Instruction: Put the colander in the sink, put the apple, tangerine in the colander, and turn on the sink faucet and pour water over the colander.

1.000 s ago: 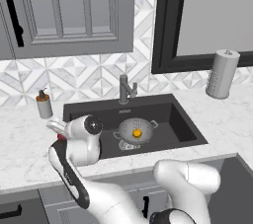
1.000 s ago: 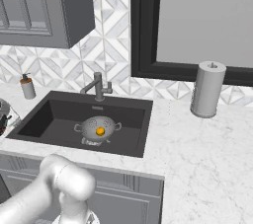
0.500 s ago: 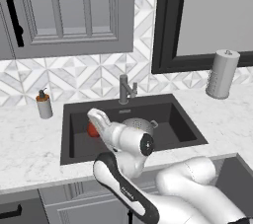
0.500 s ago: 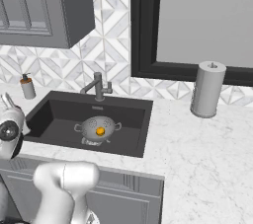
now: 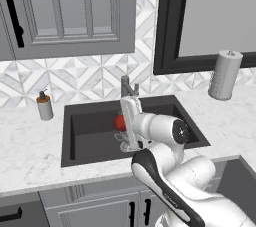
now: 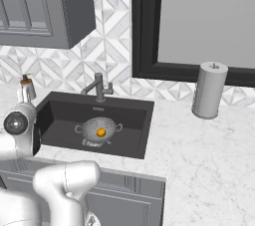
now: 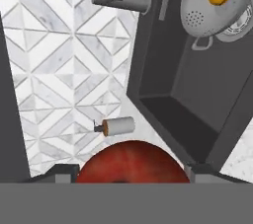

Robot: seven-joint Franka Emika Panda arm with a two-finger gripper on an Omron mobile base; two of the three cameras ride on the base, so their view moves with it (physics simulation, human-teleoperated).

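From the left base view you've got the apple (image 5: 119,122) up over the sink (image 5: 90,136), tucked right by the gripper (image 5: 126,124) with the arm's big white elbow blocking most of what's under it, so you can't really judge the drop line from there. Swing over to the right base view and it's way clearer: the colander (image 6: 98,129) sits in the basin over the drain, below the sink faucet (image 6: 97,87), and the tangerine (image 6: 101,132) is already sitting in it. Hand view is your best friend here, the red fruit fills the bottom between the two finger tips, so the jaws are clamped wide on it, and the colander is up in the far corner of that picture, well apart from the apple. So I'd say don't let go yet. Carry it across until the bowl is centred under the hand, get low over the rim, then release gently so it doesn't bounce out or knock the tangerine around. Watch the spout on the way over.
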